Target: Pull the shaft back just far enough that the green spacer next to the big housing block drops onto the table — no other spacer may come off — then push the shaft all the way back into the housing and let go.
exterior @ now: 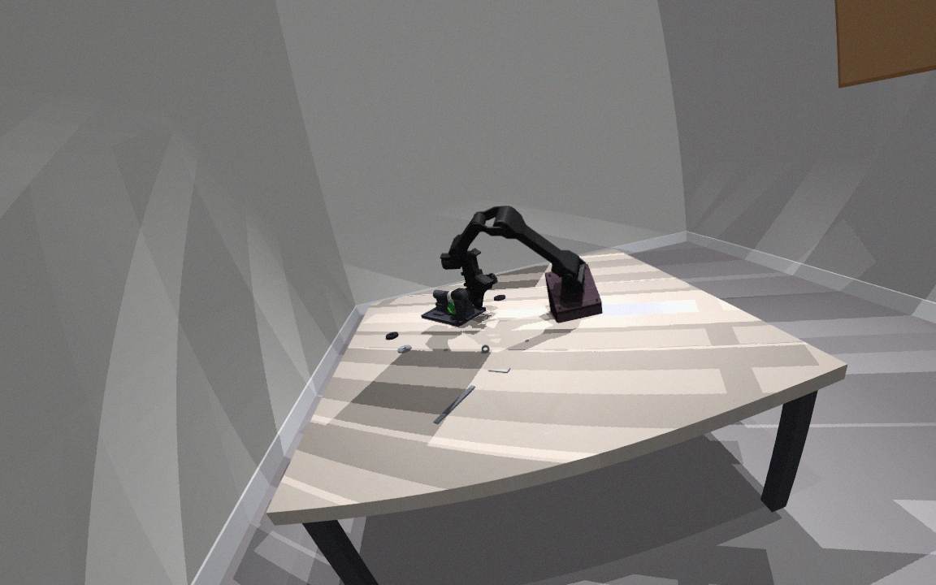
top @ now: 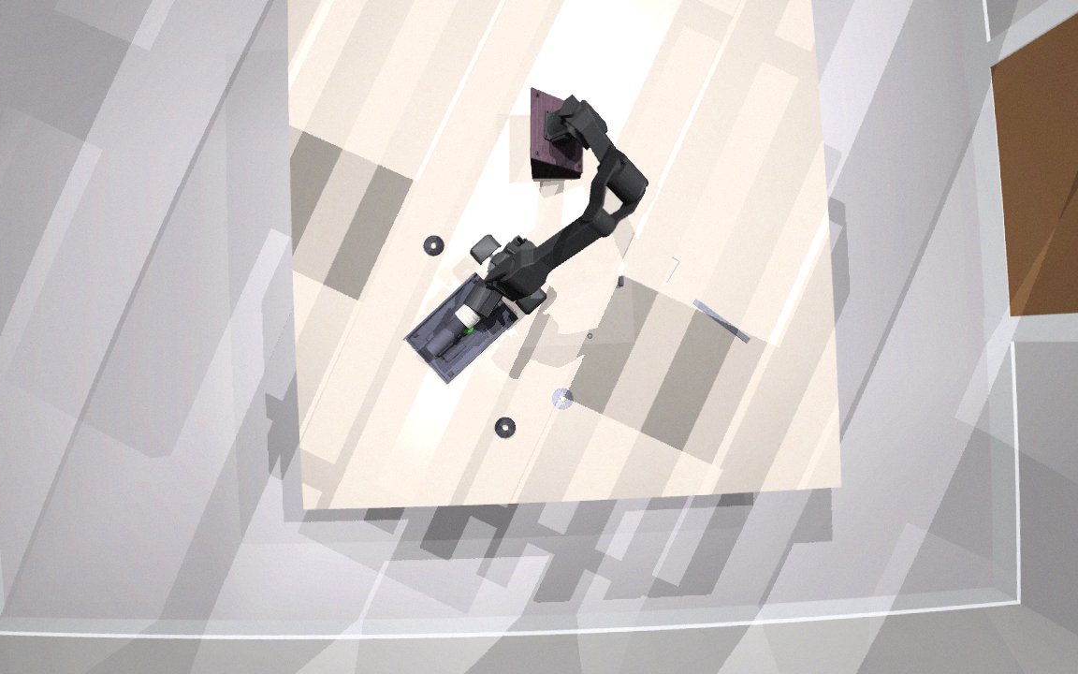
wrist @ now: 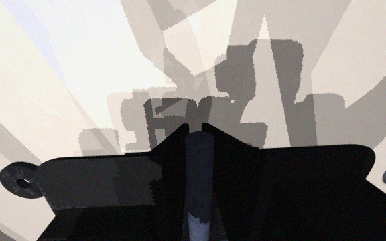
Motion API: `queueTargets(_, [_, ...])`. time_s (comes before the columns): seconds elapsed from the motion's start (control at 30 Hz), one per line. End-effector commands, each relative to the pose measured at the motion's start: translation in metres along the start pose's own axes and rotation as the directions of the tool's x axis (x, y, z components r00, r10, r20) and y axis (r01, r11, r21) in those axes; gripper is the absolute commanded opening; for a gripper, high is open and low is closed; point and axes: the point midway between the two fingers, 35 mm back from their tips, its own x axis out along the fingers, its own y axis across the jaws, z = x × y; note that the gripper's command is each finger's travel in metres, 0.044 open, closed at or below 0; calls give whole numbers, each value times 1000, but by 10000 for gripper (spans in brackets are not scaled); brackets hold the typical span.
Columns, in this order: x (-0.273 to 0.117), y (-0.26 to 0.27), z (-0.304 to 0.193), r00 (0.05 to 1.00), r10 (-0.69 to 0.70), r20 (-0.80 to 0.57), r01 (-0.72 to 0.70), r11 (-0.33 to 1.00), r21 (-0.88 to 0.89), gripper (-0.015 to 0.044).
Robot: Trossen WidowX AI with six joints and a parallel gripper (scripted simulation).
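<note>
My gripper is shut on the grey shaft, near its free end. The big housing block and a second dark block stand on the dark base plate. White spacers sit in line between the blocks. The green spacer shows lower than them and to one side, and looks off the shaft. The blocks hide part of it, and the shaft's inner end is hidden.
A dark disc, another dark disc and a pale disc lie around the plate. A grey bar, a thin hex key and a small nut lie farther off. The robot's base is behind.
</note>
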Motion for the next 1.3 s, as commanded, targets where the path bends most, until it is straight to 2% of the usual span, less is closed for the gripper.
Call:
queueTargets(0.0, [-1,1,-2,1000,1,-3,-1,1000,-1,0])
queueTargets(1.27, [0,0,-7,1000,1,10,-1,1000,2,0])
